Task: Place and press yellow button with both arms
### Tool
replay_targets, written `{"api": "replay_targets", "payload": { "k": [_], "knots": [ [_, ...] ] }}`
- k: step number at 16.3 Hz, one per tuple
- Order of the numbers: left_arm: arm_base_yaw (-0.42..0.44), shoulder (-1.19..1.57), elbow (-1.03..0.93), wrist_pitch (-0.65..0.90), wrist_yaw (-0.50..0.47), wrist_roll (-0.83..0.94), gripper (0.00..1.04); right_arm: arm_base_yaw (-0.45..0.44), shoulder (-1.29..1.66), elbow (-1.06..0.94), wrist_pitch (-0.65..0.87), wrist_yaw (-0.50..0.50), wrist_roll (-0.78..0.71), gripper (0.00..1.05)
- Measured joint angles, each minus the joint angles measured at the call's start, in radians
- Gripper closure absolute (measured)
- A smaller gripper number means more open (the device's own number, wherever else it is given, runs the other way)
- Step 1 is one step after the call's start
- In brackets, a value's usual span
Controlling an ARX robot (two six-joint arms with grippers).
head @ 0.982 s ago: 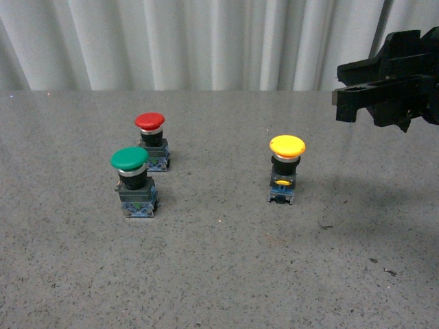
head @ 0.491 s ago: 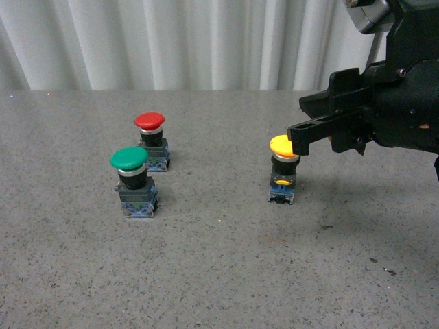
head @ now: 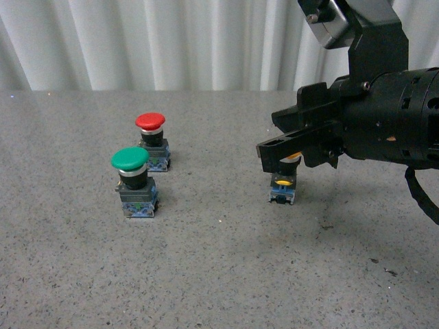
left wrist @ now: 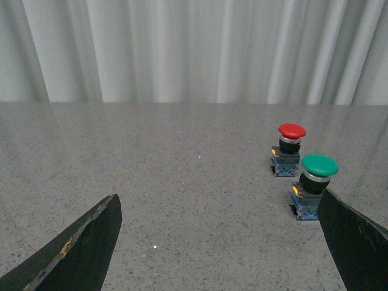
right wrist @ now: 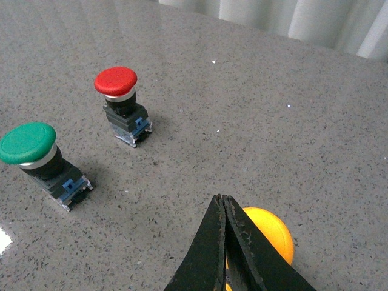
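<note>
A grey speckled stone-look table (head: 219, 274) stands in front of a white pleated curtain (head: 171, 41). In the front view the yellow button (head: 283, 182), a small industrial push-button with a yellow mushroom cap, black body and blue-grey base, stands upright on the table, right of centre. Its cap is mostly hidden behind the tip of the black, blocky right arm (head: 384, 123), which reaches in from the right side. The right wrist view shows the right gripper (right wrist: 222, 203) with its two flat black fingers pressed together into a single point, holding nothing, directly over the round yellow cap (right wrist: 270, 233). Whether the tip touches the cap cannot be told. Well apart from the yellow button, to the left, two similar buttons stand upright close to each other: a red-capped button (head: 150, 122) farther back, and a green-capped button (head: 130, 159) nearer the camera and slightly further left. The left arm does not appear in the front view. In the left wrist view the left gripper (left wrist: 219, 197) has its two dark fingers (left wrist: 79, 248) spread wide apart, holding nothing, above bare table, with the red and green buttons off to one side beyond one finger.
</note>
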Motion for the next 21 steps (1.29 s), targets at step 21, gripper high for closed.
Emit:
{"api": "replay_targets", "payload": {
  "k": [21],
  "knots": [
    [0.000,0.000,0.000,0.000,0.000,0.000,0.07,-0.016,0.071,0.039,-0.100,0.048,-0.069,1.03]
  ]
}}
